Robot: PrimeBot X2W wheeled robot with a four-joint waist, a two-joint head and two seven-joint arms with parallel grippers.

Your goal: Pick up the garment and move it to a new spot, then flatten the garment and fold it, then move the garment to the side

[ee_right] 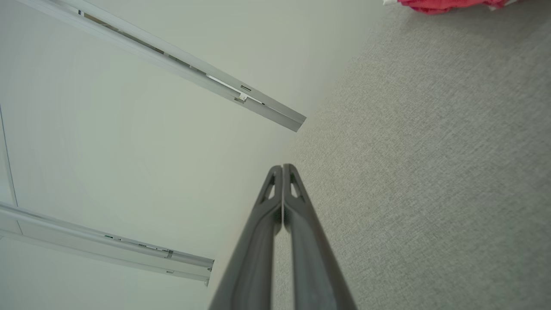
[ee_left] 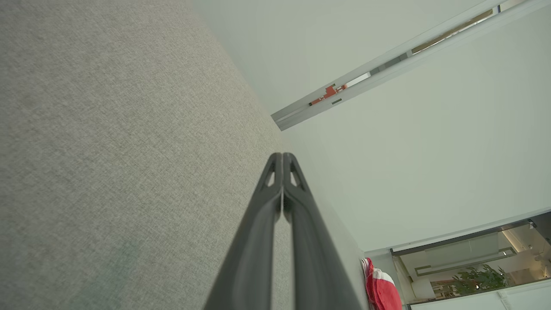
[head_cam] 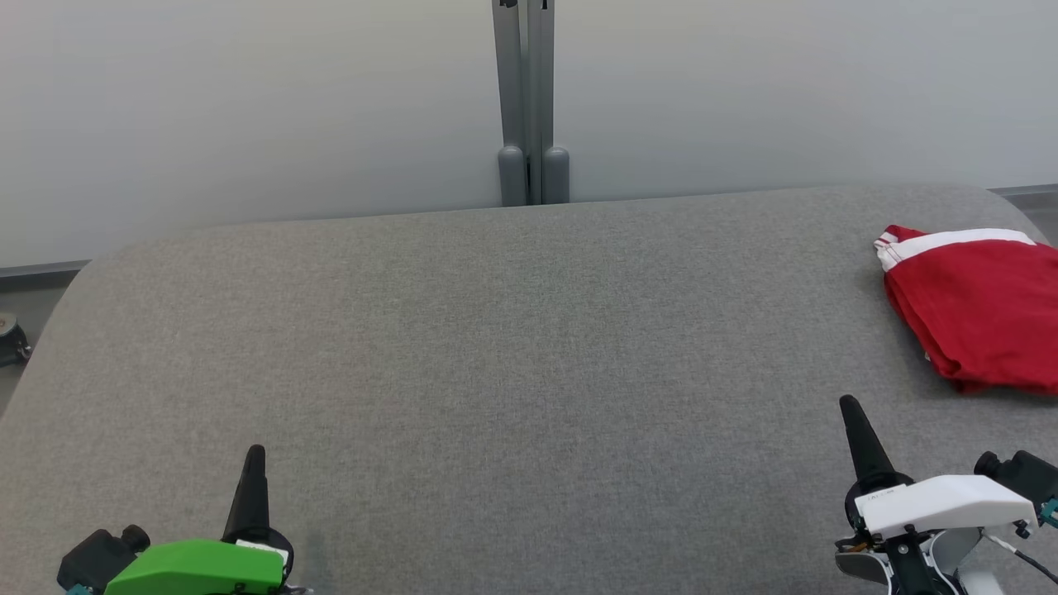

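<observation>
A folded red garment (head_cam: 979, 310) with a white band lies at the right edge of the grey padded table (head_cam: 496, 347). It also appears as a red and white bundle (ee_left: 381, 288) far off in the left wrist view and as a red strip (ee_right: 443, 4) at the top of the right wrist view. My left gripper (head_cam: 254, 454) sits shut at the lower left, far from the garment, its fingers (ee_left: 283, 157) pressed together with nothing between them. At the lower right my right gripper (head_cam: 850, 406) is shut too, empty (ee_right: 283, 168), a short way in front of the garment.
A pale wall with a grey vertical post (head_cam: 529, 99) stands behind the table. The table's rounded corners fall away at far left and far right. A dark fitting (head_cam: 10, 339) sits on the floor at the left.
</observation>
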